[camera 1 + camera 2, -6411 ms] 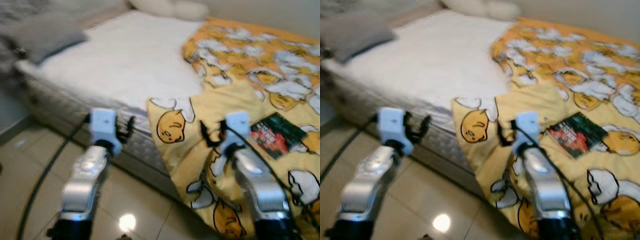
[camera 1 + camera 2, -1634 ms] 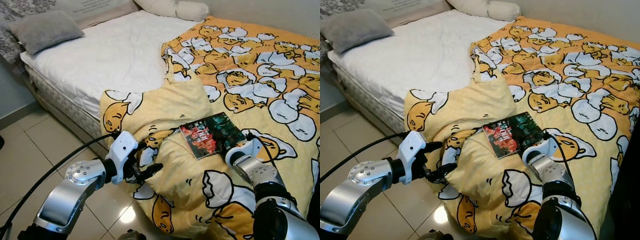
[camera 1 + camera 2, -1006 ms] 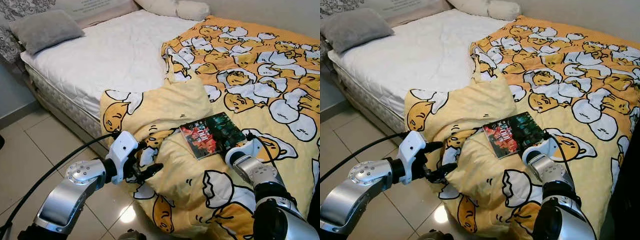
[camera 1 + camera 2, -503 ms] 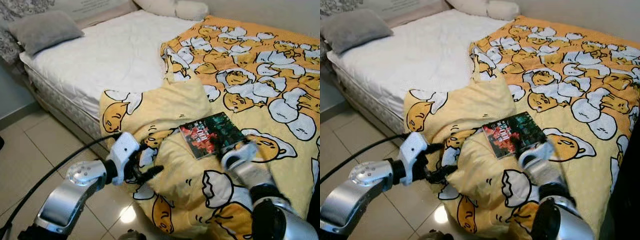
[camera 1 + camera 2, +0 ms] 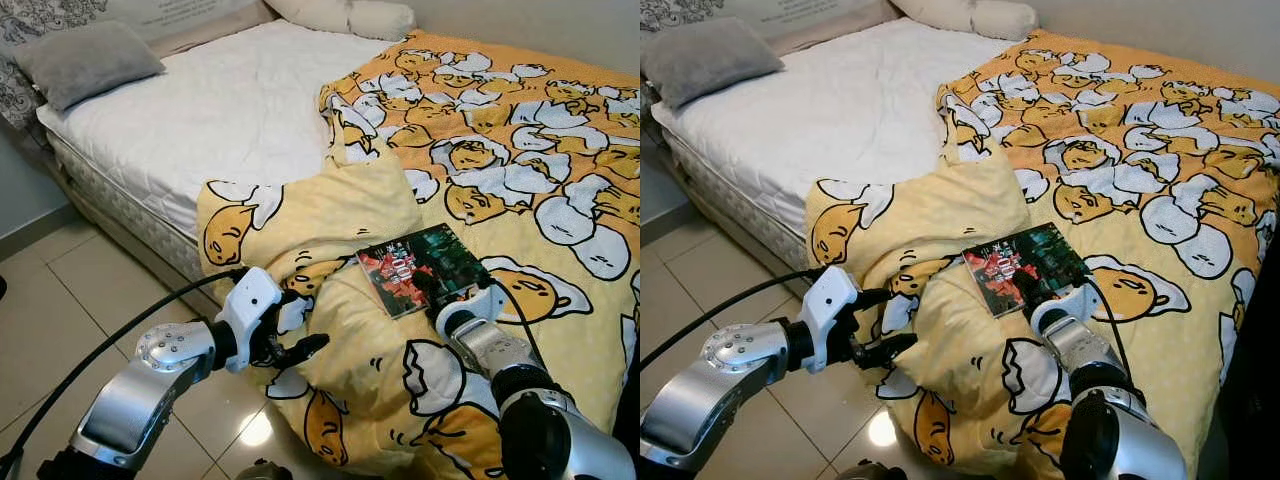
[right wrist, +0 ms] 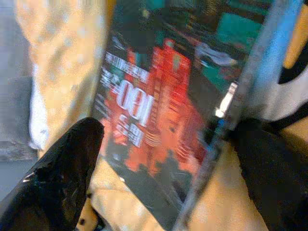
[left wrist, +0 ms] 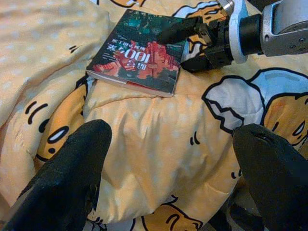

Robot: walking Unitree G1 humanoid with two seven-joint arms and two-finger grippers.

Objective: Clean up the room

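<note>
A dark green and red book (image 5: pixel 420 266) lies on the yellow egg-print blanket (image 5: pixel 345 205), near the bed's front edge. My right gripper (image 5: pixel 431 287) is at the book's near edge, open, with one finger over the cover and the other beside the edge. In the right wrist view the book cover (image 6: pixel 159 96) lies between the two spread fingers (image 6: pixel 55 175). My left gripper (image 5: pixel 300 322) hangs open by the blanket's drooping fold, left of the book and touching nothing. The left wrist view looks at the book (image 7: pixel 139 50) and the right gripper (image 7: pixel 190 41).
The bare white mattress (image 5: pixel 230 110) takes up the left half of the bed, with a grey pillow (image 5: pixel 85 62) at its far left and white pillows (image 5: pixel 350 15) at the head. Tiled floor (image 5: pixel 70 300) lies at left. A black cable (image 5: pixel 110 340) trails from my left arm.
My right gripper has moved down, bringing its fingers onto the book's near edge. The left arm has moved across and down.
</note>
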